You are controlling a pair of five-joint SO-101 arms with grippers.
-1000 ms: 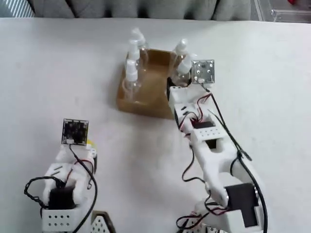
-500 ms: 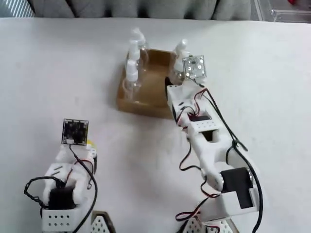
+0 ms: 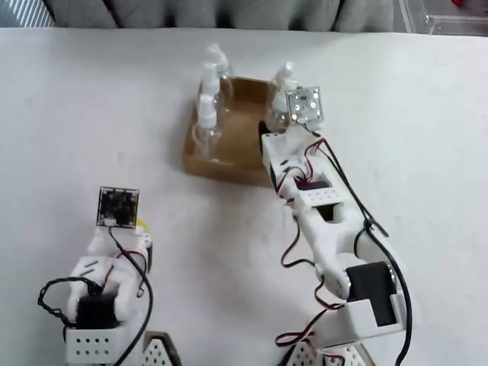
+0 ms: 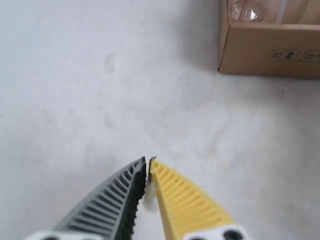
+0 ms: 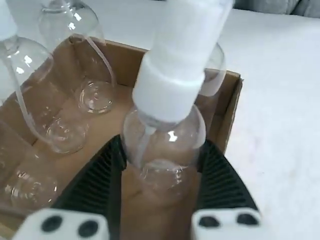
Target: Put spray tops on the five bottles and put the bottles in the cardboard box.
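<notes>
Now, within the last second the right gripper point(image 5: 162, 150), clamped on the capped bottle point(image 5: 165, 135), had swung inward and lowered it into the cardboard box point(image 5: 232, 100) beside the other bottles point(image 3: 207, 114), so only release seemingly remained; the left gripper point(image 4: 147, 162) rested closed above the desk point(image 4: 75, 75).

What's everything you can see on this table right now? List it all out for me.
Standing bottles: four, clear with white spray tops; three along the box's left side, one at its back right corner.
Held bottle: one, clear with a white spray top, over the box's right side.
Cardboard box: one, brown, far middle of the table.
Table: one, white.
Left gripper: grey and yellow fingers, shut, over bare table.
Right gripper: black fingers, shut on the held bottle.
</notes>
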